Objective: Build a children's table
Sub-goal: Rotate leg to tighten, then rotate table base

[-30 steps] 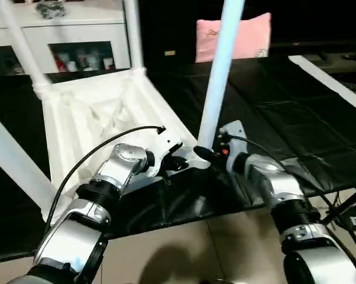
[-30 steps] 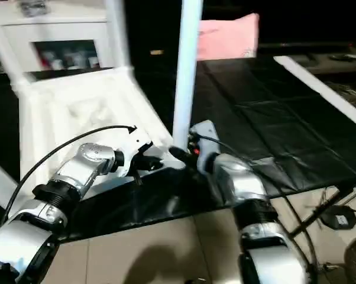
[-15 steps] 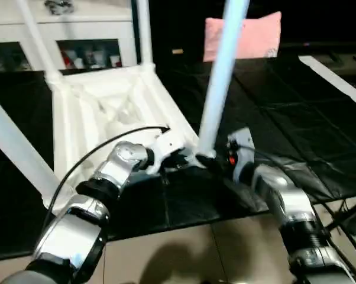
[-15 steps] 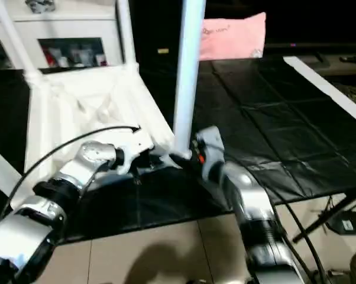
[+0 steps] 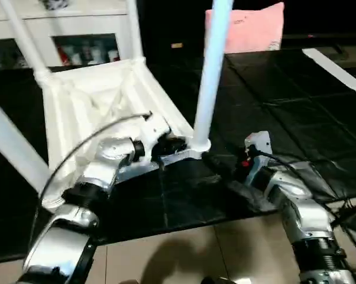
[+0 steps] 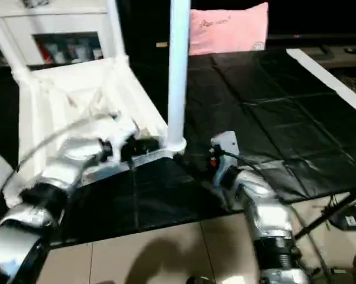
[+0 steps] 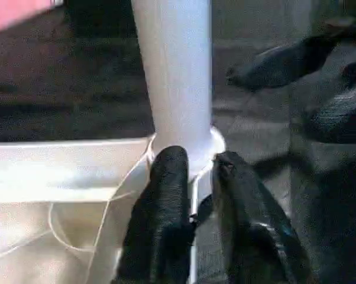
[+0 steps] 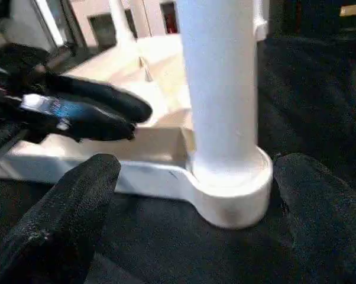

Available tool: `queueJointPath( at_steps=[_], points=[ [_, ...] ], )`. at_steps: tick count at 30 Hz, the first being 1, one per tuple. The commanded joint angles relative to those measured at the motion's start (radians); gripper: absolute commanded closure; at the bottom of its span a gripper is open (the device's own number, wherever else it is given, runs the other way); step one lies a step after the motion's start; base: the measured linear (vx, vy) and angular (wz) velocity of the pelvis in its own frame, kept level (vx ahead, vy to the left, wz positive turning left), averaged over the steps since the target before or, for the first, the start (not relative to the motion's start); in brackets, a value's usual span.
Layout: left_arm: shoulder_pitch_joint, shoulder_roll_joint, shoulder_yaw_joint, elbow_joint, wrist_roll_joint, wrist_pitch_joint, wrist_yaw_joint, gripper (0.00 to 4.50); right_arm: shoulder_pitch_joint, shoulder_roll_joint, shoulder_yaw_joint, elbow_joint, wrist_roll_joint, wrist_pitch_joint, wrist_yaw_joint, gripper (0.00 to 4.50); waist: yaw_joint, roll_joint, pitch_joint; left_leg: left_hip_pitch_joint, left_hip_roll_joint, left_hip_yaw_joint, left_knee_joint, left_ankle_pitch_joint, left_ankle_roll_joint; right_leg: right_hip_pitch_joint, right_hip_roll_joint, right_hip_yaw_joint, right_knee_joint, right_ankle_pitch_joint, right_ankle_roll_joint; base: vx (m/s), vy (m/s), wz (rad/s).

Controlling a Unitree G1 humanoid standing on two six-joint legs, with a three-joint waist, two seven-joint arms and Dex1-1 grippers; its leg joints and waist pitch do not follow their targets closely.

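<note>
The white children's table point(image 5: 101, 100) lies upside down on a black mat, its ribbed underside facing up. Tube legs rise from its corner sockets. The nearest leg point(image 5: 210, 71) stands upright in the near right socket point(image 5: 198, 145). My left gripper point(image 5: 172, 145) is at the rim beside that socket. In the left wrist view its fingers point(image 7: 169, 177) stand slightly apart astride the thin rim edge. My right gripper point(image 5: 228, 177) is open wide, a short way back from the socket. Its fingers point(image 8: 77, 201) flank the leg's base point(image 8: 231, 195) without touching it.
A pink pillow point(image 5: 246, 26) leans at the back. A white cabinet with glass doors point(image 5: 77, 44) stands behind the table. The black mat point(image 5: 272, 100) stretches to the right up to a white strip point(image 5: 337, 68). Beige floor point(image 5: 166, 254) lies past the mat's near edge.
My right gripper has opened wide and drawn back from the base of the near leg. My left gripper's fingers have parted a little at the rim. The camera has shifted.
</note>
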Motion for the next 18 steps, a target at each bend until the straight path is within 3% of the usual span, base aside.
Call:
queueJointPath(
  at_steps=[1, 2, 3, 5, 6, 7, 8, 9, 11, 12, 15, 17, 18],
  points=[
    [0.068, 0.019, 0.011, -0.125, -0.048, 0.089, -0.038, 3.39, -0.045, 0.019, -0.039, -0.02, 0.053, -0.01, -0.016, 0.0, 0.003, -0.016, -0.07, -0.003, 0.028, 0.006, -0.066, -0.12, 0.074, 0.074, -0.067, 0.064, -0.062, -0.301, -0.158, 0.0, 0.0, 0.0],
    [0.118, 0.036, 0.014, -0.21, -0.077, 0.139, -0.059, 3.26, -0.071, 0.04, -0.062, -0.017, 0.087, -0.009, -0.026, 0.0, 0.001, -0.011, -0.071, -0.007, 0.029, 0.004, -0.068, -0.104, 0.074, 0.075, -0.066, 0.067, -0.058, -0.293, -0.156, 0.0, 0.0, 0.0],
    [0.132, 0.041, 0.016, -0.235, -0.085, 0.154, -0.063, 3.11, -0.078, 0.046, -0.069, -0.015, 0.095, -0.009, -0.031, 0.0, 0.0, -0.012, -0.072, -0.006, 0.034, 0.002, -0.07, -0.097, 0.069, 0.075, -0.072, 0.069, -0.05, -0.282, -0.159, 0.0, 0.0, 0.0],
    [0.172, 0.054, 0.021, -0.306, -0.112, 0.202, -0.075, 2.96, -0.101, 0.061, -0.086, -0.006, 0.114, -0.011, -0.046, 0.0, 0.0, -0.009, -0.07, 0.002, 0.032, 0.007, -0.069, -0.106, 0.065, 0.066, -0.067, 0.071, -0.054, -0.287, -0.158, 0.0, 0.0, 0.0],
    [0.192, 0.063, 0.022, -0.345, -0.131, 0.232, -0.079, 2.86, -0.11, 0.066, -0.092, -0.002, 0.118, -0.013, -0.053, 0.0, -0.003, -0.014, -0.067, -0.001, 0.028, 0.011, -0.069, -0.106, 0.064, 0.067, -0.063, 0.071, -0.058, -0.291, -0.152, 0.0, 0.0, 0.0],
    [0.192, 0.063, 0.022, -0.345, -0.131, 0.232, -0.079, 2.86, -0.11, 0.066, -0.092, -0.002, 0.118, -0.013, -0.053, 0.0, 0.002, -0.01, -0.068, 0.001, 0.029, 0.01, -0.068, -0.105, 0.06, 0.067, -0.065, 0.071, -0.055, -0.29, -0.153, 0.0, 0.0, 0.0],
    [0.226, 0.081, 0.025, -0.41, -0.168, 0.284, -0.088, 2.68, -0.132, 0.078, -0.105, 0.012, 0.125, -0.018, -0.071, 0.0, 0.003, -0.019, -0.066, 0.006, 0.026, 0.015, -0.067, -0.11, 0.062, 0.06, -0.06, 0.072, -0.063, -0.298, -0.147, 0.0, 0.0, 0.0],
    [0.314, 0.135, 0.023, -0.543, -0.233, 0.381, -0.122, 2.6, -0.193, 0.096, -0.138, 0.074, 0.127, -0.054, -0.137, 0.0, 0.004, -0.021, -0.07, 0.001, 0.035, 0.01, -0.071, -0.099, 0.048, 0.068, -0.071, 0.075, -0.044, -0.281, -0.163, 0.0, 0.0, 0.0],
    [0.364, 0.165, 0.022, -0.603, -0.253, 0.42, -0.139, 2.51, -0.227, 0.1, -0.154, 0.122, 0.117, -0.085, -0.18, 0.0, -0.005, -0.027, -0.062, -0.01, 0.026, 0.012, -0.074, -0.093, 0.042, 0.068, -0.062, 0.075, -0.049, -0.325, -0.143, 0.0, 0.0, 0.0],
    [0.399, 0.184, 0.023, -0.634, -0.258, 0.439, -0.147, 2.32, -0.253, 0.097, -0.165, 0.166, 0.103, -0.107, -0.216, 0.0, -0.009, -0.027, -0.059, -0.002, 0.024, 0.015, -0.072, -0.113, 0.031, 0.058, -0.06, 0.081, -0.051, -0.35, -0.138, 0.0, 0.0, 0.0],
    [0.465, 0.215, 0.045, -0.683, -0.248, 0.474, -0.137, 2.13, -0.301, 0.071, -0.173, 0.273, 0.047, -0.147, -0.299, 0.0, -0.013, -0.026, -0.055, 0.006, 0.019, 0.017, -0.073, -0.155, 0.012, 0.053, -0.054, 0.085, -0.058, -0.416, -0.114, 0.0, 0.0, 0.0],
    [0.503, 0.242, 0.062, -0.714, -0.252, 0.501, -0.131, 1.92, -0.326, 0.05, -0.179, 0.334, 0.019, -0.164, -0.357, 0.0, -0.008, -0.023, -0.053, 0.026, 0.018, 0.021, -0.072, -0.19, 0.007, 0.041, -0.049, 0.089, -0.065, -0.425, -0.108, 0.0, 0.0, 0.0],
    [0.511, 0.248, 0.064, -0.719, -0.253, 0.506, -0.13, 1.8, -0.33, 0.047, -0.18, 0.343, 0.015, -0.167, -0.366, 0.0, -0.012, -0.026, -0.051, 0.018, 0.017, 0.019, -0.075, -0.197, 0.004, 0.048, -0.047, 0.09, -0.061, -0.413, -0.114, 0.0, 0.0, 0.0]
  ],
)
